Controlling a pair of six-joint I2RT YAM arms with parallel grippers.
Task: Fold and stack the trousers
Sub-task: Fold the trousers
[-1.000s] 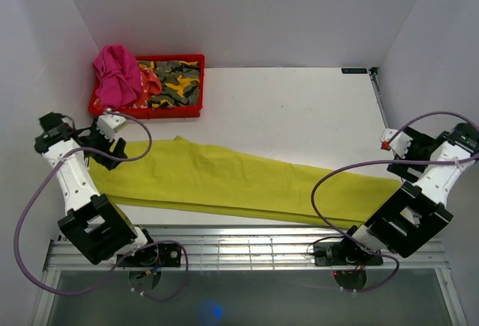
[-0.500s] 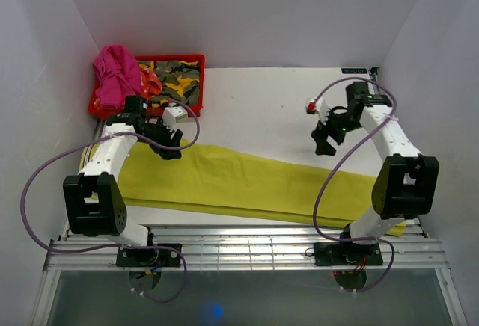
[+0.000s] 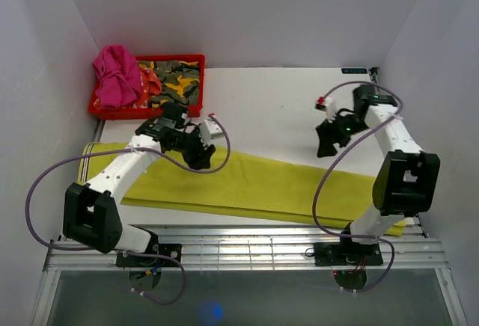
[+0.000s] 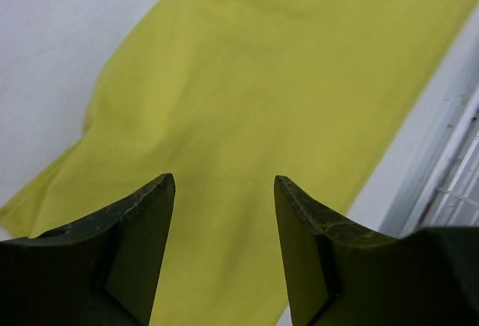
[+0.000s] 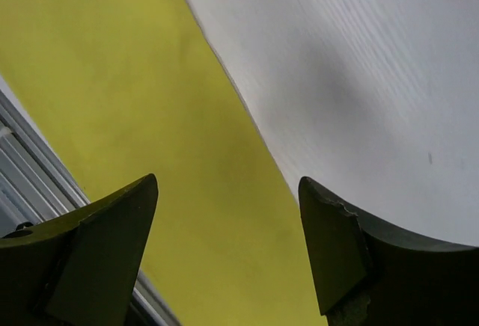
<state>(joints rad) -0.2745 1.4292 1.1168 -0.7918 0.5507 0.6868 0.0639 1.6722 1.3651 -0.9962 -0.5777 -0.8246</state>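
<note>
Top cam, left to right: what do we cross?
pink garment → camouflage garment → left end effector → right end effector. The trousers span nearly the whole width, so they are left out of the order.

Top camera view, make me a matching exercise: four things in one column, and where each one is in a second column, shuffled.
1. trousers
2. red tray
3. pink cloth
4. left gripper

A. far left corner of the table
B. above the trousers, jaws open
C. stretched along the table's near edge
D. draped over the tray's left end

Pairs: 1-C, 2-A, 3-D, 4-B
</note>
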